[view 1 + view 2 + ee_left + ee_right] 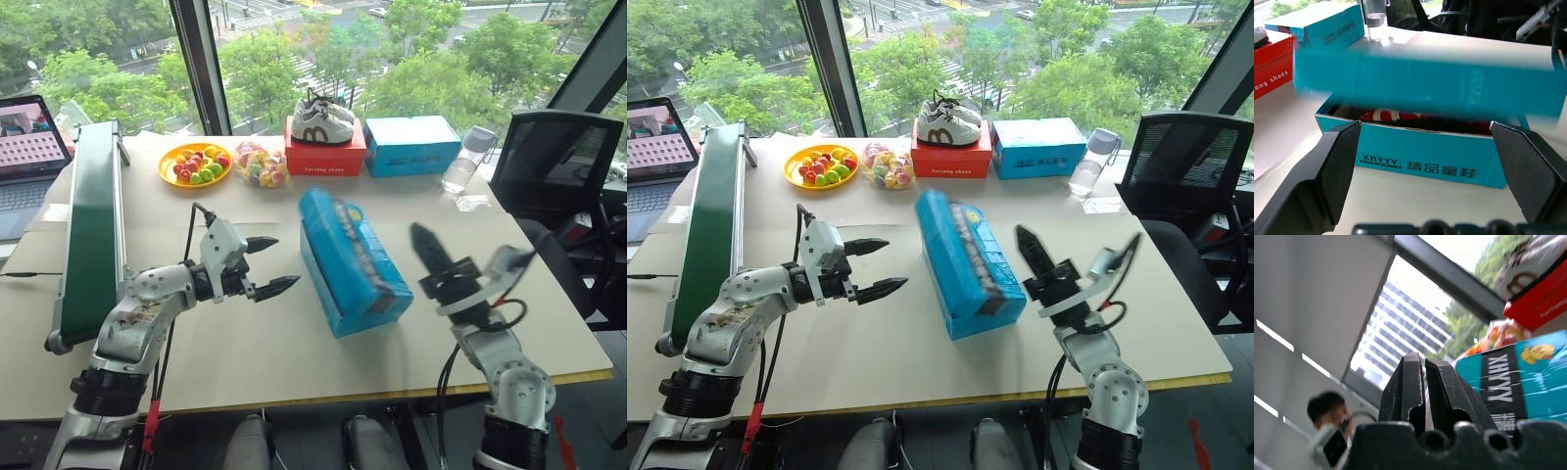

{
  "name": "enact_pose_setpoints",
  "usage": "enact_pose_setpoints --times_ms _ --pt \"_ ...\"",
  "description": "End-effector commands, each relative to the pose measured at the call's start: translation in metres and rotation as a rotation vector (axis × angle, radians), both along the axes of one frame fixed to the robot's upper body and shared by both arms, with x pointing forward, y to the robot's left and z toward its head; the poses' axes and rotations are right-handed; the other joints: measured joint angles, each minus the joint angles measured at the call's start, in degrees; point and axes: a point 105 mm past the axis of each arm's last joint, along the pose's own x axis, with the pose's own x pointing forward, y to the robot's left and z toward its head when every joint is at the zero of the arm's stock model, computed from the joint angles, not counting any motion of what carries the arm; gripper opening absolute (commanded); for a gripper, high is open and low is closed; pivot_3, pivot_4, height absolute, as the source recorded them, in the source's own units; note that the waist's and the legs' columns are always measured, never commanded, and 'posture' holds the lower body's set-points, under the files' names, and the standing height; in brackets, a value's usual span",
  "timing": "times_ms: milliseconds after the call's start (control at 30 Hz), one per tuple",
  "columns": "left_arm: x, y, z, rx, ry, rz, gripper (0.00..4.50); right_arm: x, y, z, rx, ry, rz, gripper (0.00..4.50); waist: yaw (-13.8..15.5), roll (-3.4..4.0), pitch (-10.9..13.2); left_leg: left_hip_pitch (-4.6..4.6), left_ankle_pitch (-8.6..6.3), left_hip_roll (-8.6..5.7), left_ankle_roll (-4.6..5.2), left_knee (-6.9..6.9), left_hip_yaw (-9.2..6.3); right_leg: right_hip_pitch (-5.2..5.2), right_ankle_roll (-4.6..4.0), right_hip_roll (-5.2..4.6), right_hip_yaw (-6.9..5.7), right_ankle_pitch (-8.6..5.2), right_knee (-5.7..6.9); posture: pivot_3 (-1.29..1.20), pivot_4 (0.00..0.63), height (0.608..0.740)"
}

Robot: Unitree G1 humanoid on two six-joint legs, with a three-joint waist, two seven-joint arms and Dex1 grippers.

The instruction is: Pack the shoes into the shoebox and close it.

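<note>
1. Shoebox (353, 266) is sitting on the table (245, 362) between the two grippers, its long axis running away from the robot.
2. Its lid (1425, 81) is hanging partly down over the opening, blurred in the left wrist view, leaving a gap beneath it.
3. Through that gap the shoes (1393, 116) are showing as red material with pale trim, lying inside the box.
4. Left gripper (265, 264) is hovering just beside the box's left long wall, pointing at it, apart from it.
5. Its two black fingers (277, 287) are standing wide apart, holding nothing; in the left wrist view they are framing the lettered side of the box.
6. Right gripper (429, 250) is rising near the box's right side, tilted upward and toward the box, not touching it as far as can be told.
7. Its fingers (1410, 387) are pressed together with nothing between them.
8. In the right wrist view the lid's black lettered stripe and yellow round mark are showing just beyond those fingertips.
9. At the far edge of the table a red box (325, 157) is carrying white sneakers (321, 119), with a blue box (411, 145) beside it.
</note>
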Motion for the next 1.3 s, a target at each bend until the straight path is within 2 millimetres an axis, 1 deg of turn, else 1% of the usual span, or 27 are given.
enact_pose_setpoints --times_ms 33,67,100,167,233,300,333,400,433,500,533,600,667,733,800,867,933,967,1000,1033,1067,1100,1133,1167,1200,1267,1300 --pt "-0.003 -0.002 0.014 -0.008 -0.063 -0.01 4.5 0.023 0.029 0.009 -0.229 -0.078 0.02 0.52 0.0 0.0 0.0 0.0 0.0 0.0 0.01 0.01 0.0 -0.01 -0.01 0.01 -0.01 0.0 0.0 0.0 0.15 0.74" --pt "-0.003 -0.002 0.014 -0.008 -0.063 -0.009 4.5 0.037 0.031 0.014 -0.276 -0.096 -0.025 0.52 -0.1 0.0 0.0 0.0 0.01 0.01 0.01 0.03 0.0 -0.02 -0.01 0.02 0.0 0.0 0.02 0.0 0.15 0.74" --pt "-0.003 -0.002 0.013 -0.01 -0.062 -0.006 4.5 0.046 0.035 0.016 -0.314 -0.103 -0.044 0.52 -0.1 0.0 0.0 0.0 0.01 0.01 0.01 0.05 0.0 -0.04 -0.01 0.03 0.01 0.03 0.02 0.0 0.15 0.74" --pt "-0.003 -0.002 0.013 -0.011 -0.061 -0.003 4.5 0.055 0.042 0.017 -0.371 -0.125 -0.054 0.52 0.3 -0.01 0.0 -0.01 0.01 0.0 0.02 0.08 0.0 -0.04 0.04 0.04 0.0 0.07 0.01 0.0 0.15 0.74" --pt "-0.004 -0.003 0.013 -0.01 -0.062 -0.002 4.5 0.07 0.053 0.018 -0.437 -0.135 -0.076 0.52 0.9 -0.01 0.0 -0.01 0.03 0.0 0.04 0.07 0.0 0.02 0.24 0.04 -0.05 0.11 0.01 0.0 0.15 0.74" --pt "-0.004 -0.003 0.013 -0.01 -0.062 0.0 4.5 0.084 0.063 0.013 -0.505 -0.13 -0.089 0.52 1.0 -0.01 0.0 -0.08 0.02 -0.01 0.04 0.07 0.01 -0.02 0.4 0.03 -0.03 0.17 -0.02 0.0 0.15 0.74" --pt "-0.004 -0.003 0.012 -0.01 -0.064 0.002 4.5 0.088 0.068 0.004 -0.573 -0.125 -0.082 0.52 1.1 -0.01 0.0 -0.12 0.02 -0.01 0.04 0.07 0.01 -0.05 0.42 0.04 -0.03 0.18 -0.02 0.0 0.15 0.74" --pt "-0.005 -0.002 0.013 -0.013 -0.068 0.015 4.5 0.091 0.078 -0.038 -0.86 -0.117 -0.021 0.52 1.3 -0.01 0.0 -0.16 0.02 -0.01 0.04 0.06 0.02 -0.09 0.43 0.04 -0.04 0.18 0.0 0.0 0.15 0.74" --pt "-0.005 -0.001 0.014 -0.016 -0.071 0.024 4.5 0.092 0.077 -0.059 -0.976 -0.095 0.0 0.52 1.4 -0.01 0.0 -0.15 0.02 -0.01 0.04 0.08 0.02 -0.08 0.43 0.05 -0.04 0.18 0.01 0.0 0.15 0.74" --pt "-0.006 0.0 0.014 -0.02 -0.074 0.038 4.5 0.096 0.066 -0.085 -1.084 -0.018 -0.01 0.52 1.4 0.0 0.0 -0.15 0.02 -0.01 0.04 0.13 0.02 -0.06 0.42 0.04 -0.05 0.18 0.01 0.0 0.15 0.74" --pt "-0.006 0.001 0.014 -0.021 -0.074 0.043 4.5 0.098 0.06 -0.093 -1.132 -0.011 -0.018 0.52 1.4 -0.07 -0.1 -0.06 0.02 -0.02 0.04 0.15 0.04 -0.01 0.42 0.02 -0.02 0.18 0.05 0.0 0.15 0.74" --pt "-0.007 0.001 0.014 -0.024 -0.076 0.053 4.5 0.098 0.055 -0.102 -1.191 -0.021 -0.007 0.52 1.4 -0.37 -0.4 0.17 0.0 0.02 0.01 0.13 0.04 0.14 0.38 0.04 -0.05 0.18 0.08 0.0 0.15 0.74" --pt "-0.009 0.002 0.014 -0.029 -0.076 0.064 4.5 0.097 0.055 -0.104 -1.177 -0.01 0.01 0.52 1.3 -0.38 -0.6 0.35 -0.24 0.06 -0.38 0.12 0.04 0.17 0.0 0.04 -0.09 0.01 0.07 0.0 0.15 0.74" --pt "-0.01 0.004 0.013 -0.034 -0.075 0.084 4.5 0.097 0.057 -0.103 -1.164 -0.014 0.021 0.52 1.5 -0.38 -0.7 0.57 -0.31 0.05 -0.49 0.11 0.09 0.27 0.01 -0.04 -0.13 0.0 0.05 0.0 0.15 0.74" --pt "-0.01 0.005 0.012 -0.043 -0.073 0.103 4.5 0.098 0.059 -0.096 -1.134 -0.022 0.011 0.52 1.6 -0.37 -0.8 0.6 -0.33 0.05 -0.53 0.1 0.1 0.28 0.02 -0.08 -0.16 0.01 0.04 0.0 0.15 0.74" --pt "-0.009 0.008 0.013 -0.079 -0.067 0.141 4.5 0.102 0.063 -0.069 -1.037 -0.066 -0.033 0.52 1.7 -0.36 -0.8 0.6 -0.34 0.06 -0.54 0.1 0.1 0.28 -0.01 -0.09 -0.17 0.02 0.04 0.0 0.15 0.74" --pt "-0.008 0.009 0.013 -0.103 -0.061 0.17 4.5 0.103 0.066 -0.047 -0.934 -0.089 -0.058 0.52 1.7 -0.36 -0.8 0.57 -0.34 0.06 -0.54 0.09 0.11 0.25 -0.05 -0.08 -0.17 0.05 0.05 0.0 0.15 0.74" --pt "-0.003 0.015 0.012 -0.133 -0.057 0.241 4.5 0.105 0.065 0.002 -0.693 -0.121 -0.114 0.52 1.7 -0.36 -0.8 0.51 -0.34 0.07 -0.54 0.09 0.11 0.2 -0.12 -0.07 -0.17 0.1 0.06 0.0 0.15 0.74" --pt "0.0 0.018 0.012 -0.154 -0.053 0.292 4.5 0.102 0.06 0.036 -0.524 -0.148 -0.144 0.52 1.7 -0.32 -0.7 0.37 -0.33 0.07 -0.53 0.1 0.11 0.19 -0.12 -0.06 -0.16 0.11 0.09 0.0 0.15 0.74" --pt "0.005 0.025 0.011 -0.187 -0.049 0.365 4.5 0.097 0.049 0.064 -0.378 -0.169 -0.17 0.52 1.7 -0.21 -0.6 0.14 -0.32 0.09 -0.52 0.12 0.1 0.09 -0.08 -0.05 -0.14 0.14 0.13 0.0 0.15 0.74" --pt "0.01 0.035 0.01 -0.233 -0.041 0.456 4.5 0.094 0.032 0.082 -0.288 -0.178 -0.212 0.52 1.7 -0.14 -0.6 -0.09 -0.26 0.08 -0.43 0.17 0.1 -0.08 0.34 -0.03 -0.12 0.4 0.17 0.0 0.15 0.74" --pt "0.014 0.041 0.01 -0.263 -0.035 0.511 4.5 0.091 0.022 0.088 -0.257 -0.174 -0.237 0.52 1.8 -0.11 -0.6 -0.15 0.0 0.08 -0.02 0.18 0.1 -0.13 0.38 0.01 -0.09 0.4 0.15 0.0 0.15 0.74" --pt "0.016 0.048 0.009 -0.288 -0.04 0.57 4.5 0.09 0.008 0.091 -0.25 -0.17 -0.283 0.52 2.0 -0.12 -0.6 -0.16 0.02 0.07 0.02 0.18 0.07 -0.08 0.43 0.02 -0.09 0.37 0.17 0.0 0.15 0.74" --pt "0.019 0.057 0.008 -0.3 -0.048 0.642 4.5 0.09 -0.009 0.092 -0.264 -0.164 -0.349 0.52 2.1 -0.13 -0.6 -0.16 0.02 0.06 0.02 0.18 0.03 -0.03 0.48 0.03 -0.13 0.33 0.13 0.0 0.15 0.74" --pt "0.022 0.071 0.004 -0.298 -0.051 0.743 4.5 0.091 -0.033 0.094 -0.29 -0.165 -0.444 0.52 2.2 -0.14 -0.6 -0.16 -0.01 0.05 0.05 0.14 0.03 -0.01 0.48 0.03 -0.14 0.29 0.05 0.0 0.15 0.74" --pt "0.024 0.089 -0.003 -0.288 -0.058 0.879 4.5 0.09 -0.067 0.097 -0.354 -0.176 -0.579 0.52 2.3 -0.15 -0.6 -0.16 -0.07 0.01 0.08 0.14 0.04 0.04 0.49 0.0 -0.14 0.25 -0.03 0.0 0.15 0.74" --pt "0.023 0.093 -0.004 -0.291 -0.064 0.91 4.5 0.088 -0.08 0.096 -0.426 -0.194 -0.637 0.52 2.4 -0.15 -0.6 -0.16 -0.07 -0.01 0.08 0.13 0.05 0.04 0.49 -0.02 -0.14 0.25 -0.05 0.0 0.15 0.74"
